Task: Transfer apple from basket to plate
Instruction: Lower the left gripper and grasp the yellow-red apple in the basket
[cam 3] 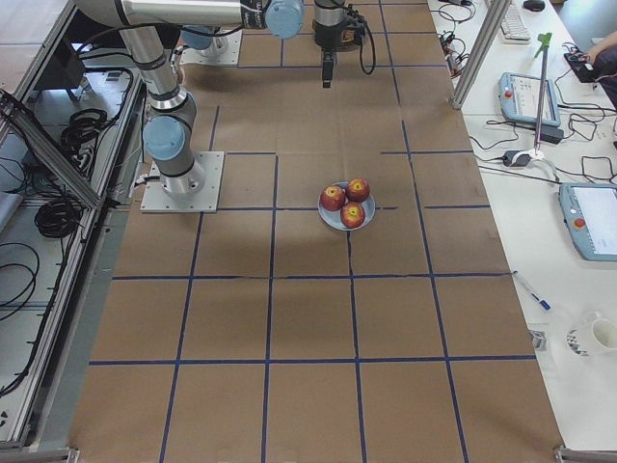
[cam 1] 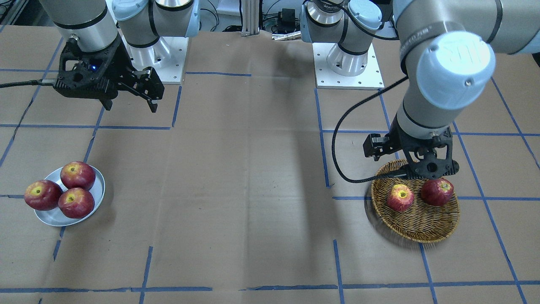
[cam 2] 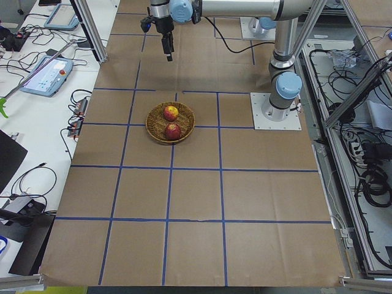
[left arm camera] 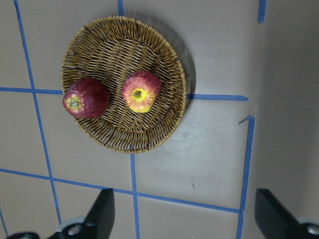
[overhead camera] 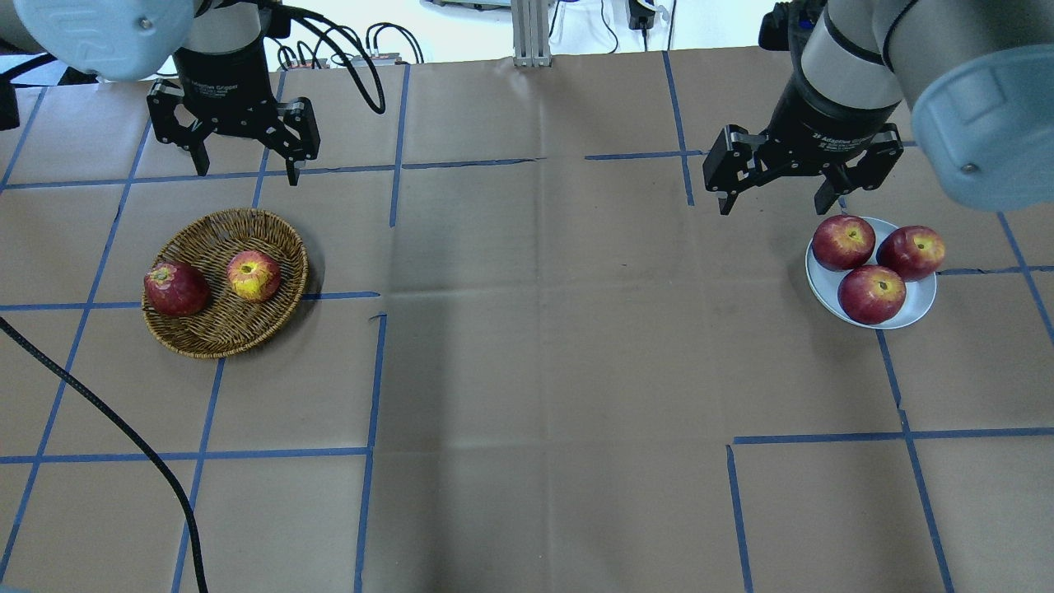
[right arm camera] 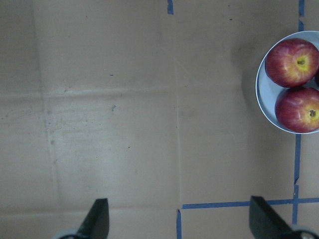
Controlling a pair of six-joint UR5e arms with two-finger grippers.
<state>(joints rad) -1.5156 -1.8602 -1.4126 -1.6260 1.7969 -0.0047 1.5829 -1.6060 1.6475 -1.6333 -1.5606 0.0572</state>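
1. My table (overhead camera: 527,371) is covered in brown card marked off with blue tape (overhead camera: 280,452), and everything else stands on it.
2. The basket (overhead camera: 216,240) sits on my left side of the table. It holds two apples, which lie apart from each other.
3. The plate (overhead camera: 921,303) sits on my right side, well apart from the basket. It holds three dark-red apples (overhead camera: 871,294), packed together and touching. One of them sticks out past the rim.
4. My left gripper (overhead camera: 247,171) hangs in the air near the basket. Its jaws are spread wide, with nothing between them, and it touches nothing.
5. My right gripper (overhead camera: 774,206) hangs in the air near the plate. It is spread just as wide, and it is also empty.
6. The apple (overhead camera: 254,275) is the pale, streaky one with yellow around its stem hollow. It lies in the basket, near the middle and a little toward the plate's side, with the hollow facing up.
7. The darker apple (overhead camera: 175,289) rests at the basket's opposite side, close against the rim.
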